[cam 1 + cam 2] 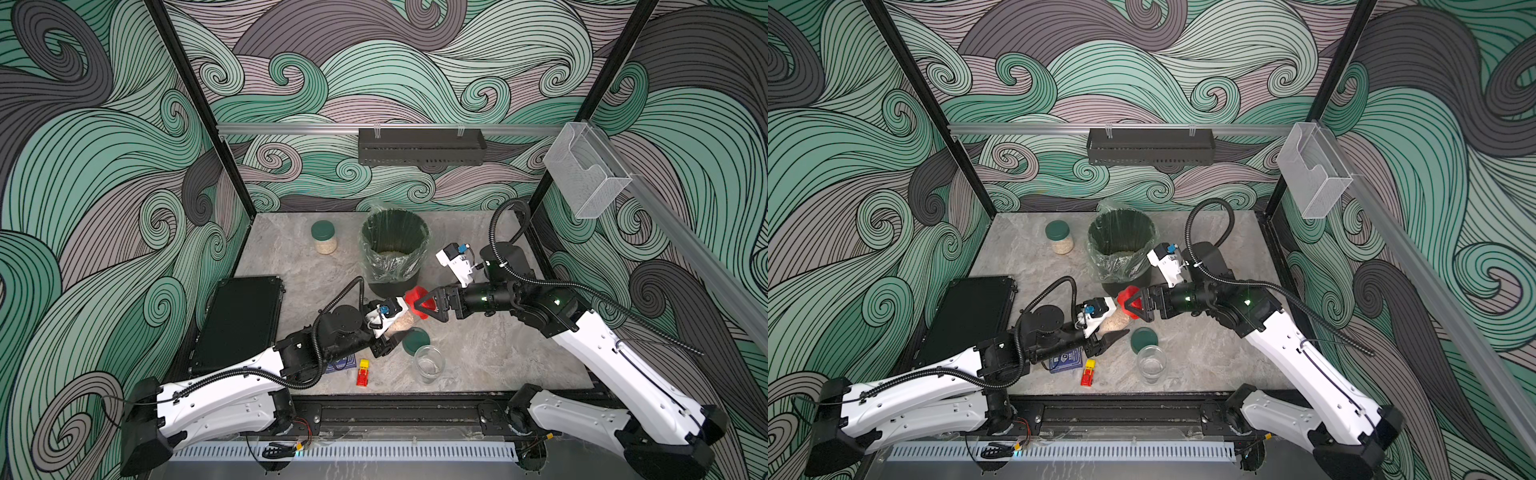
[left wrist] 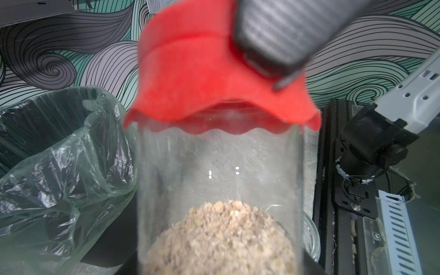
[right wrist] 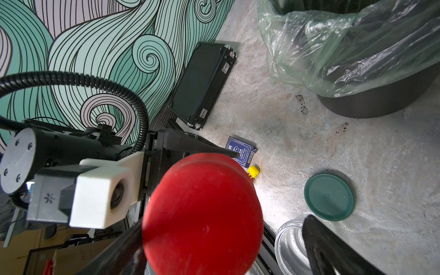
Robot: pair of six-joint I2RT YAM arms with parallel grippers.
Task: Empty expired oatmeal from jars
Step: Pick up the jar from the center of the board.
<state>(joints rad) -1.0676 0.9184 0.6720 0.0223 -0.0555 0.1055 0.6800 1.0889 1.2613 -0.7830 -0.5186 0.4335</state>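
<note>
My left gripper (image 1: 397, 329) is shut on a clear jar (image 2: 219, 162) with a red lid (image 1: 419, 300), held tilted above the table in front of the black bin (image 1: 386, 272). Pale oatmeal (image 2: 219, 238) fills the jar's lower part. My right gripper (image 1: 420, 305) stands open around the red lid (image 3: 202, 214), and one of its fingers (image 3: 319, 238) is clear of the lid's edge. At the back left a second jar (image 1: 324, 237) with a green lid holds oatmeal. An empty open jar (image 1: 429, 364) stands near the front, a loose green lid (image 1: 415, 340) beside it.
The lined bin (image 1: 1121, 270) has some oatmeal (image 1: 392, 252) at its bottom. A black case (image 1: 241, 324) lies at the left edge. A blue card box (image 1: 1065, 359) and a red-and-yellow toy car (image 1: 363, 372) lie under the left arm.
</note>
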